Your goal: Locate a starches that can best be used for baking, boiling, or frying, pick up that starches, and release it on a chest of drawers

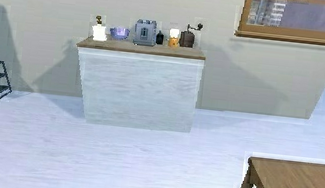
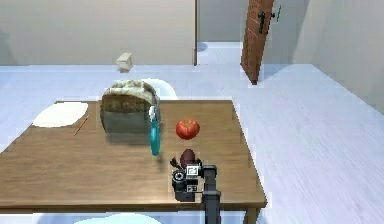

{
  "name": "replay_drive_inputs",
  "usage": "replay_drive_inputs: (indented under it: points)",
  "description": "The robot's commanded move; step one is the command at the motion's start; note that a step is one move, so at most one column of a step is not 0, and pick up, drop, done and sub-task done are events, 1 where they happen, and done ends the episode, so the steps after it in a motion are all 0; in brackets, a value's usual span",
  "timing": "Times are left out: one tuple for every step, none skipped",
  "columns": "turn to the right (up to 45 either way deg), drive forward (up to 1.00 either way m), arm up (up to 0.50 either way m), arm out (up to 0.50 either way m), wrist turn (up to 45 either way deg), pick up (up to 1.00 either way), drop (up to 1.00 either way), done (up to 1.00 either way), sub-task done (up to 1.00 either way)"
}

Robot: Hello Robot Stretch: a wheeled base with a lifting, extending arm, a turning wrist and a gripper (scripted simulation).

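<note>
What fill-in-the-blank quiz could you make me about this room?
1. In the forward view, the toaster stands on a counter with a ___ front.
2. In the arm side view, the loaf lies on a wooden ___.
3. Right of the loaf lies a round ___ fruit.
Missing words: white; table; red.

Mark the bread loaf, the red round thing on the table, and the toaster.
bread loaf (image 2: 125,108), arm side view, middle of its near side.
red round thing (image 2: 186,128), arm side view, its centre.
toaster (image 1: 145,32), forward view, its front face.
</note>
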Motion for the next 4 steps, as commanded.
replay_drive_inputs:
  points:
    - [0.0, 0.0, 0.0, 0.0, 0.0, 1.0, 0.0, 0.0, 0.0]
    - [0.0, 0.0, 0.1, 0.0, 0.0, 0.0, 0.0, 0.0, 0.0]
    - [0.0, 0.0, 0.22, 0.0, 0.0, 0.0, 0.0, 0.0, 0.0]
    - [0.0, 0.0, 0.0, 0.0, -45.0, 0.0, 0.0, 0.0, 0.0]
